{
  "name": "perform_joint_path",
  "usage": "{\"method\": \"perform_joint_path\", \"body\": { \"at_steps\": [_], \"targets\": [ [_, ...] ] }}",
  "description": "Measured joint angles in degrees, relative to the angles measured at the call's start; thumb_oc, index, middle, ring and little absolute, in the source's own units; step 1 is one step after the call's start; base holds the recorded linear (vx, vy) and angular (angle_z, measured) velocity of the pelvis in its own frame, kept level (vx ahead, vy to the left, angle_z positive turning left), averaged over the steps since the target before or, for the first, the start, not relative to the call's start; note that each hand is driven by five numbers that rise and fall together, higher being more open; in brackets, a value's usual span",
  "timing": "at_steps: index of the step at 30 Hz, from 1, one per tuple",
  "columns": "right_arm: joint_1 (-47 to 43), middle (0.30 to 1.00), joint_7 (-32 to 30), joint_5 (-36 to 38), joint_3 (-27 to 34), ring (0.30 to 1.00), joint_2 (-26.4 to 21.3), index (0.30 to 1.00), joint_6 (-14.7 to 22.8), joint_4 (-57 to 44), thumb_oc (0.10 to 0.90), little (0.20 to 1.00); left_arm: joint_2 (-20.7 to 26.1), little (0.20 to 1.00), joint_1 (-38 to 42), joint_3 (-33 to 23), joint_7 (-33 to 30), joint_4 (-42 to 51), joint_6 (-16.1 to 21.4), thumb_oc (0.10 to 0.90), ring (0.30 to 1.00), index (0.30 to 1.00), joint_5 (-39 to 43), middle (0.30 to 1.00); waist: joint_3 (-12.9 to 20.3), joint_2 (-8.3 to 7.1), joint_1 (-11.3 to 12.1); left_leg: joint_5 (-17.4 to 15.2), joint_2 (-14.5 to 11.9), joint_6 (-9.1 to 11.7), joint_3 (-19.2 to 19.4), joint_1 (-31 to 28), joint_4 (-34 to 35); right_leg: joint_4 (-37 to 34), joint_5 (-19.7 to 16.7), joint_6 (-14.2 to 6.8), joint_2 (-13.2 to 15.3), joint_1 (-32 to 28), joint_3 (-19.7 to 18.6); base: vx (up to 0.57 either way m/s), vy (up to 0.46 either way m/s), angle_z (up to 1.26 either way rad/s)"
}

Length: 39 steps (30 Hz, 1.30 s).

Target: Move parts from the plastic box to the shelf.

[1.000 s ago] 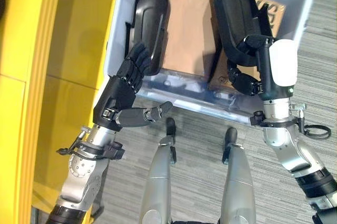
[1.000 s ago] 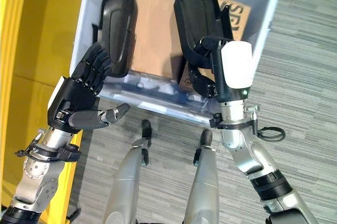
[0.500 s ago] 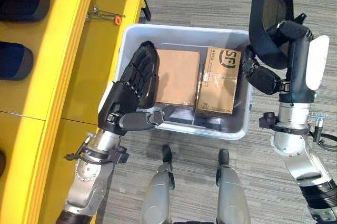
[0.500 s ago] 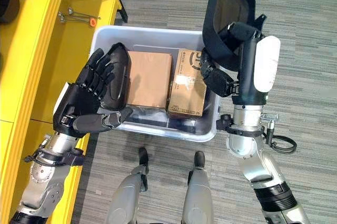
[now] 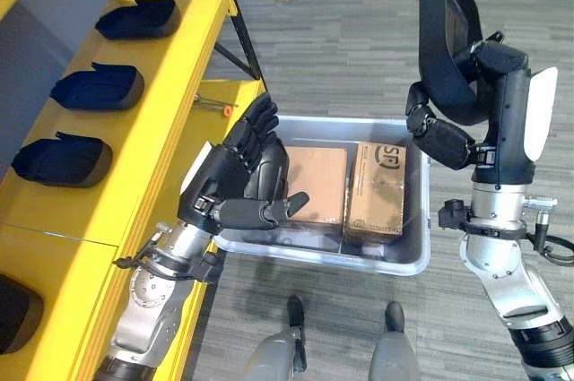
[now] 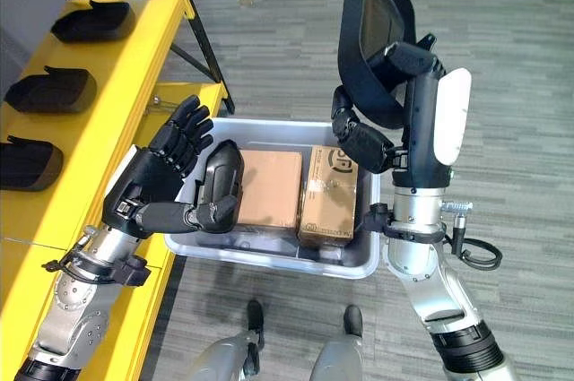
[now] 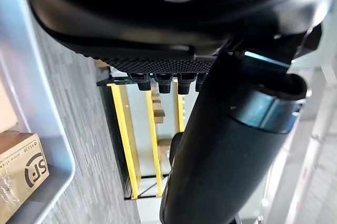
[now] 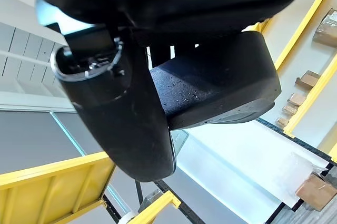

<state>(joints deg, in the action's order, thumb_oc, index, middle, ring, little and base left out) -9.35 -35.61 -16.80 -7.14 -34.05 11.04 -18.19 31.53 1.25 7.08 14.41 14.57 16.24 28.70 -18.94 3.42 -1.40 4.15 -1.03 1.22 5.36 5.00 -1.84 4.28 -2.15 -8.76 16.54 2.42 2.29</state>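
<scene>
3 parts (image 5: 99, 85) shelved; perhaps 2 boxes (image 5: 377, 188).

Both arms are silver-grey metal with black collars at the wrists. Each ends in a dark, glossy hand: the left hand (image 5: 235, 186) is black throughout, while the right hand (image 5: 466, 121) bears a white cover on its back.

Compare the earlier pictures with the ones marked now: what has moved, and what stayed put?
The right hand has lifted its curved black plastic part out of the grey plastic box and holds it high. The left hand has risen above the rim. The second black part and two cardboard boxes stayed inside.
</scene>
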Motion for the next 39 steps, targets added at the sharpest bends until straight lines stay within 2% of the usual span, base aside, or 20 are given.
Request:
{"method": "perform_joint_path", "body": {
  "at_steps": [5,7,9,10,13,14,15,16,17,19,23,27,28,31,32,33,34,35,37,39],
  "targets": [
    [5.7,0.300,0.1,0.0,0.8,0.300,1.7,0.300,-0.1,0.0,0.400,0.300,1.4,1.000,0.4,1.9,1.6,0.0,-2.7,0.900,1.000,1.000,-0.8,1.000,1.4,-0.39,-2.1,1.3,-0.3,-0.6,-6.5,0.1,0.9,3.2,0.9,0.8,-1.9,-0.9,-2.5,-0.02,-0.037,0.49],
    [7.4,0.300,0.2,0.1,0.7,0.300,1.9,0.300,-0.1,0.0,0.400,0.300,1.7,1.000,0.2,1.6,1.7,0.1,-3.6,0.900,1.000,1.000,-0.7,1.000,1.8,-0.67,-2.8,2.8,-2.3,-0.7,-8.9,-0.3,2.4,10.6,7.5,0.6,-6.7,2.1,-6.2,-0.20,-0.021,0.56],
    [7.0,0.300,0.3,0.2,0.5,0.300,1.6,0.300,0.2,-0.4,0.400,0.300,2.1,1.000,-0.4,1.6,1.6,0.3,-3.7,0.900,1.000,1.000,0.0,1.000,2.3,-1.24,-1.6,4.1,-3.5,1.0,-9.3,0.3,3.4,16.9,12.3,4.4,-12.8,6.3,-6.9,-0.23,-0.046,0.26],
    [6.9,0.300,0.3,0.3,1.0,0.300,0.7,0.300,0.7,-1.2,0.400,0.300,1.6,1.000,-0.9,2.6,1.3,0.5,-3.7,0.900,1.000,1.000,0.2,1.000,2.5,0.48,-1.4,4.3,-3.7,1.1,-10.6,2.4,2.4,17.3,12.4,5.3,-14.4,7.1,-6.5,-0.27,-0.081,0.21],
    [5.6,0.300,-0.4,0.0,0.8,0.300,-2.0,0.300,0.9,-1.0,0.400,0.300,1.8,1.000,0.4,6.6,0.9,0.3,-1.8,0.900,1.000,1.000,-0.5,1.000,2.4,2.14,-1.6,5.9,-3.4,1.5,-12.1,8.0,-3.0,23.5,14.2,6.5,-15.0,11.6,-5.0,-0.26,-0.133,0.56],
    [5.4,0.300,-1.0,-0.2,1.0,0.300,-3.0,0.300,0.9,-0.6,0.400,0.300,0.3,1.000,3.1,8.6,1.6,-1.0,-1.5,0.900,1.000,1.000,-0.7,1.000,1.9,3.35,-1.9,8.7,-3.5,3.4,-12.2,10.1,-3.5,26.5,15.4,6.8,-16.2,12.2,-4.2,-0.14,-0.110,1.39],
    [5.1,0.300,-1.7,-0.1,1.0,0.300,-3.3,0.300,0.8,0.2,0.400,0.300,-0.7,1.000,5.3,9.9,2.0,-2.1,-1.5,0.900,1.000,1.000,-1.0,1.000,1.7,3.31,-4.0,10.9,-2.7,3.9,-10.2,11.2,-3.7,25.7,16.9,8.9,-16.0,11.5,-3.7,-0.07,-0.036,1.58],
    [4.4,0.300,-1.8,-0.1,1.0,0.300,-4.3,0.300,0.3,1.2,0.400,0.300,-2.3,1.000,6.3,11.1,2.2,-1.9,-1.4,0.900,1.000,1.000,-1.1,1.000,1.2,4.30,-4.1,6.2,-3.0,0.6,-6.4,10.0,-2.0,26.8,17.1,10.6,-15.6,11.8,-1.3,-0.04,-0.002,1.12],
    [4.2,0.300,-1.6,0.0,1.0,0.300,-3.7,0.300,0.3,1.1,0.400,0.300,-1.6,1.000,6.6,11.1,2.5,-0.6,-1.2,0.900,1.000,1.000,-2.1,1.000,0.1,2.85,-2.8,3.4,-2.6,-0.7,-4.4,10.6,-4.0,27.4,16.7,11.8,-14.5,12.4,-1.1,-0.02,0.065,0.68],
    [4.5,0.300,-0.4,0.0,1.3,0.300,-3.6,0.300,0.3,0.9,0.400,0.300,-0.8,1.000,6.9,11.0,2.5,0.3,-1.1,0.900,1.000,1.000,-2.7,1.000,-1.3,0.40,-3.5,-3.4,-2.0,-0.5,-1.5,10.2,-13.1,25.8,15.4,12.7,-11.6,11.5,-0.3,-0.03,0.121,0.42],
    [4.5,0.300,1.1,0.5,3.0,0.300,-3.2,0.300,0.6,0.5,0.400,0.300,-0.9,1.000,8.4,10.9,0.0,0.9,-0.4,0.900,1.000,1.000,-9.2,1.000,-1.3,0.34,-6.9,-8.4,-6.2,0.6,2.2,3.2,-16.7,21.2,12.0,11.8,-9.8,10.5,1.9,-0.04,0.180,0.35],
    [4.8,0.300,1.5,2.9,6.6,0.300,-3.9,0.300,0.7,0.4,0.400,0.300,-0.3,1.000,9.7,10.7,-3.5,3.1,1.7,0.900,1.000,1.000,-16.1,1.000,-1.2,0.55,-8.3,-6.4,-10.8,1.5,2.6,-3.8,-12.8,27.4,13.2,9.9,-7.3,13.9,2.3,-0.14,0.313,0.29],
    [4.8,0.300,1.8,3.3,7.6,0.300,-4.4,0.300,0.7,0.5,0.400,0.300,-0.2,1.000,10.3,10.8,-5.0,3.5,2.5,0.900,1.000,1.000,-18.7,1.000,-1.2,0.93,-8.4,-8.1,-12.4,4.2,2.9,-3.8,-13.3,29.5,13.5,9.8,-5.2,15.6,2.8,-0.25,0.404,0.40],
    [4.4,0.300,2.4,3.8,8.0,0.300,-5.3,0.300,0.7,0.5,0.400,0.300,0.8,1.000,12.2,10.9,-10.1,3.8,4.2,0.900,1.000,1.000,-27.6,1.000,-0.8,1.76,-9.6,-6.3,-15.6,4.4,6.5,-1.8,-15.1,33.6,14.3,6.5,0.5,19.8,2.9,-0.24,0.374,0.50],
    [4.3,0.300,2.6,3.8,7.9,0.300,-5.8,0.300,0.7,0.4,0.400,0.300,1.2,1.000,12.4,10.9,-11.1,4.2,4.4,0.900,1.000,1.000,-29.1,1.000,-0.7,1.92,-9.8,-5.6,-15.7,4.4,7.1,-1.7,-15.2,34.3,14.5,6.3,1.5,20.9,2.4,-0.19,0.451,0.52],
    [4.3,0.300,2.8,3.8,7.9,0.300,-6.9,0.300,0.8,0.5,0.400,0.300,1.1,1.000,13.0,10.9,-12.9,3.9,5.7,0.900,1.000,1.000,-32.3,1.000,-0.6,3.06,-9.8,-7.7,-13.7,8.3,7.3,-1.2,-12.7,34.4,14.2,4.1,2.5,22.2,-0.3,-0.19,0.505,0.60],
    [4.4,0.300,2.9,3.9,7.8,0.300,-6.9,0.300,0.8,0.5,0.400,0.300,1.9,1.000,13.1,11.1,-14.7,4.0,6.4,0.900,1.000,1.000,-35.4,1.000,-0.7,3.94,-10.1,-7.3,-11.7,8.2,6.9,-0.7,-9.8,33.3,14.1,3.4,3.4,22.4,-1.7,-0.14,0.539,0.77],
    [4.5,0.300,3.4,4.0,7.4,0.300,-6.9,0.300,0.6,0.6,0.400,0.300,2.8,1.000,12.9,11.1,-16.0,4.2,6.5,0.900,1.000,1.000,-37.4,1.000,-0.5,4.74,-9.9,-5.9,-10.8,5.8,7.5,-0.4,-8.1,32.0,14.5,3.9,3.0,21.7,-2.9,-0.09,0.414,0.79],
    [4.4,0.300,4.3,4.0,6.3,0.300,-7.0,0.300,0.6,1.3,0.400,0.300,5.1,1.000,12.9,10.8,-18.4,4.4,6.6,0.900,1.000,1.000,-39.0,1.000,-0.2,5.49,-9.6,-3.6,-10.5,4.7,9.9,-0.6,-6.7,28.6,12.1,2.8,4.0,19.3,-3.4,-0.08,0.387,0.73],
    [4.3,0.300,5.4,4.0,5.0,0.300,-7.1,0.300,0.6,1.8,0.400,0.300,6.1,1.000,12.1,10.1,-20.9,4.7,6.8,0.900,1.000,1.000,-39.3,1.000,-0.1,5.89,-7.7,-2.8,-10.3,5.5,10.3,-1.7,-5.8,27.7,11.8,2.5,4.5,18.2,-3.3,-0.07,0.317,0.30]
  ]
}}
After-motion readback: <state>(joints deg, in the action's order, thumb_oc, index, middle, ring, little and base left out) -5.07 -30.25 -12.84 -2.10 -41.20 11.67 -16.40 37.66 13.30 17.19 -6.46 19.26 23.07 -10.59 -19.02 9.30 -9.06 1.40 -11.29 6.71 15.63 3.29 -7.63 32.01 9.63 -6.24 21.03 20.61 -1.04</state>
